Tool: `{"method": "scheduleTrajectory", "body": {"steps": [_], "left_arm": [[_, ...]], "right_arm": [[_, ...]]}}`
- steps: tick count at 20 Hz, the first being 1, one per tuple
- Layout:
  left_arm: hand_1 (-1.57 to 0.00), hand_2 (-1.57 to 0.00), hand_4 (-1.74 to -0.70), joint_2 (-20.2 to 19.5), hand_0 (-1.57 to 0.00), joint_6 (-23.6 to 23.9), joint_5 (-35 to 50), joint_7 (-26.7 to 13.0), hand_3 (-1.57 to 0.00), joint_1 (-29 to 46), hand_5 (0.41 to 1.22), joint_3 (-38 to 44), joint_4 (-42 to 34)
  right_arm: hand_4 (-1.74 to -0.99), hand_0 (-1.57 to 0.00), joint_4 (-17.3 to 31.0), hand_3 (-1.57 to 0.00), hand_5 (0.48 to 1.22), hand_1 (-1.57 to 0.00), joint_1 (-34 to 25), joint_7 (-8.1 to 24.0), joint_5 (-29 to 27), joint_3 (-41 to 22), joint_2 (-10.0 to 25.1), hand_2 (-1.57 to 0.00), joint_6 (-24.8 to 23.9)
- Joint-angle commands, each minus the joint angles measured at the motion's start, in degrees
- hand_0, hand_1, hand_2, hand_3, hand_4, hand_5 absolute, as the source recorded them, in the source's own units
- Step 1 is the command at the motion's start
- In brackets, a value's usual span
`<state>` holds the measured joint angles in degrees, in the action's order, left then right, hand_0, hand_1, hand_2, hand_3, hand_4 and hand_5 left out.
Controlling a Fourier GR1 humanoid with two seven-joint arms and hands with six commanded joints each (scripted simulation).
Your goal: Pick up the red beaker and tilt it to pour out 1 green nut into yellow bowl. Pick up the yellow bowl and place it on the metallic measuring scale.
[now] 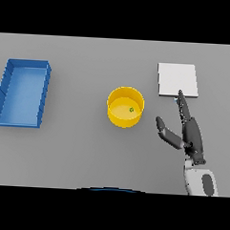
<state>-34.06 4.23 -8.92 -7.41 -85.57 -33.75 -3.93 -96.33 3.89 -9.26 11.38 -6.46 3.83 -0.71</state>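
The right hand (192,135) has its fingers (183,105) stretched out straight and its thumb splayed toward the left, holding nothing. The fingertips reach up to the lower edge of the metallic measuring scale (178,80), a pale square plate in the upper right of the frame. Left of the hand, at the centre, stands the yellow bowl (125,107) with one green nut (131,109) inside. A blue tray (22,93) lies at far left.

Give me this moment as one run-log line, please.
right hand open, right of yellow bowl | green nut in bowl | bowl on table, off scale | blue tray far left
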Motion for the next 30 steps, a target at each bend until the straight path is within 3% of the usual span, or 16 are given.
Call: {"method": "scheduleTrajectory", "body": {"steps": [1,3,5,9,13,19,23,24,25,26,27,29,30], "left_arm": [[-1.57,-1.57,-1.74,-0.2,-1.57,1.2,1.8,-0.6,-1.54,1.4,1.221,0.9,-0.2],[-1.57,-1.57,-1.74,-0.7,-1.57,3.8,6.4,-4.9,-1.55,4.7,1.221,3.2,-0.1],[-1.57,-1.57,-1.74,-1.8,-1.57,5.7,10.5,-4.8,-1.52,8.3,1.221,5.1,-2.2],[-1.57,-1.57,-1.74,-2.3,-1.57,9.0,17.5,-10.3,-1.40,16.7,1.221,6.5,-9.2],[-1.57,-1.57,-1.74,-5.1,-1.57,14.6,23.5,-13.5,-1.38,29.0,1.221,6.7,-24.1],[-1.57,-1.57,-1.74,-9.4,-1.57,24.4,28.6,-23.1,-1.38,44.4,1.221,2.9,-47.2],[-1.57,-1.57,-1.73,-11.8,-1.57,24.4,32.5,-27.4,-1.37,47.6,0.955,0.2,-54.1],[-1.57,-1.57,-1.66,-13.2,-1.57,22.9,33.6,-27.5,-1.41,48.3,0.888,-1.1,-55.8],[-1.57,-1.57,-1.49,-13.5,-1.57,21.8,34.6,-26.1,-1.37,48.9,0.827,-1.7,-57.3],[-1.54,-1.49,-1.31,-15.2,-1.57,19.2,34.5,-25.1,-1.24,49.3,0.774,-2.5,-59.1],[-1.38,-1.31,-1.15,-16.1,-1.50,17.6,34.6,-24.1,-1.10,49.7,0.740,-3.2,-61.4],[-0.88,-0.84,-0.93,-18.1,-1.00,12.7,37.2,-21.7,-0.71,51.6,0.697,-2.5,-63.8],[-0.71,-0.67,-0.87,-18.4,-0.80,11.2,38.1,-20.8,-0.57,52.3,0.682,-2.1,-63.8]], "right_arm": [[-1.141,0.00,0.1,0.00,0.657,0.00,-0.7,0.4,-1.3,0.5,0.3,0.00,0.8],[-1.157,0.00,0.6,0.00,0.666,0.00,-0.9,0.6,-1.1,0.3,0.1,0.00,0.8],[-1.168,0.00,0.4,0.00,0.680,0.00,-0.8,0.0,0.4,-0.6,0.2,0.00,0.5],[-1.192,0.00,0.4,0.00,0.704,0.00,-0.6,0.1,1.7,-0.9,0.0,0.00,-0.4],[-1.207,0.00,1.5,0.00,0.708,0.00,-0.1,-1.1,1.6,-0.6,0.5,0.00,-0.3],[-1.186,0.00,1.9,0.00,0.687,0.00,-0.7,-0.5,1.3,-0.3,0.7,0.00,-0.1],[-1.168,0.00,1.1,0.00,0.679,0.00,-0.5,-0.4,0.7,-0.5,0.3,0.00,0.3],[-1.165,0.00,0.8,0.00,0.678,0.00,-0.5,-0.4,0.5,0.1,1.0,0.00,0.3],[-1.165,0.00,1.4,0.00,0.675,0.00,-1.0,0.3,0.9,-0.1,0.8,0.00,0.0],[-1.163,0.00,1.4,0.00,0.671,0.00,-0.9,0.5,1.3,-0.2,0.9,0.00,-0.2],[-1.159,0.00,1.9,0.00,0.669,0.00,-0.5,-0.3,1.4,-0.4,0.9,0.00,0.0],[-1.162,0.00,1.4,0.00,0.671,0.00,0.0,-1.3,1.5,-0.5,0.8,0.00,-0.2],[-1.156,0.00,1.9,0.00,0.673,0.00,-1.0,-0.2,1.1,-0.4,0.4,0.00,-0.2]]}}
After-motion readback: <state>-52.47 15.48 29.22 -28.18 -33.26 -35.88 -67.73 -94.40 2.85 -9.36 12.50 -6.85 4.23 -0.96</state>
